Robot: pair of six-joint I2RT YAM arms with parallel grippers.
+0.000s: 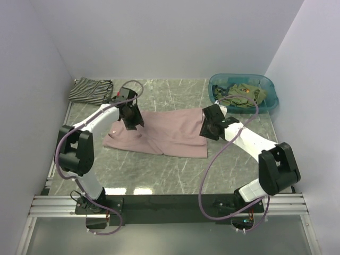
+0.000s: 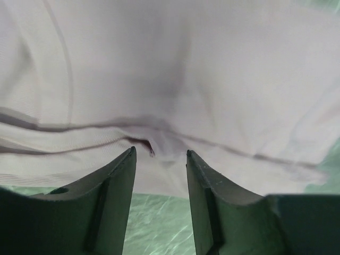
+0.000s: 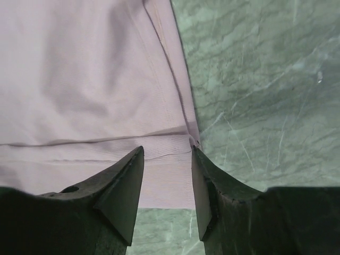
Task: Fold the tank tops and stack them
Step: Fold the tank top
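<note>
Left gripper (image 2: 159, 151), right gripper (image 3: 167, 149) both half open, empty; pink tank top (image 1: 170, 133) spans lengthwise between them, one end under each.

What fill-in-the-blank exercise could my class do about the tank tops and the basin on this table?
1. The middle tank top, spread out on the table, is plain ____.
2. The corner tank top, far left, has black-and-white ____.
3. The basin, far right, holds ____ tank tops.
Missing words: pink; stripes; green.
</note>
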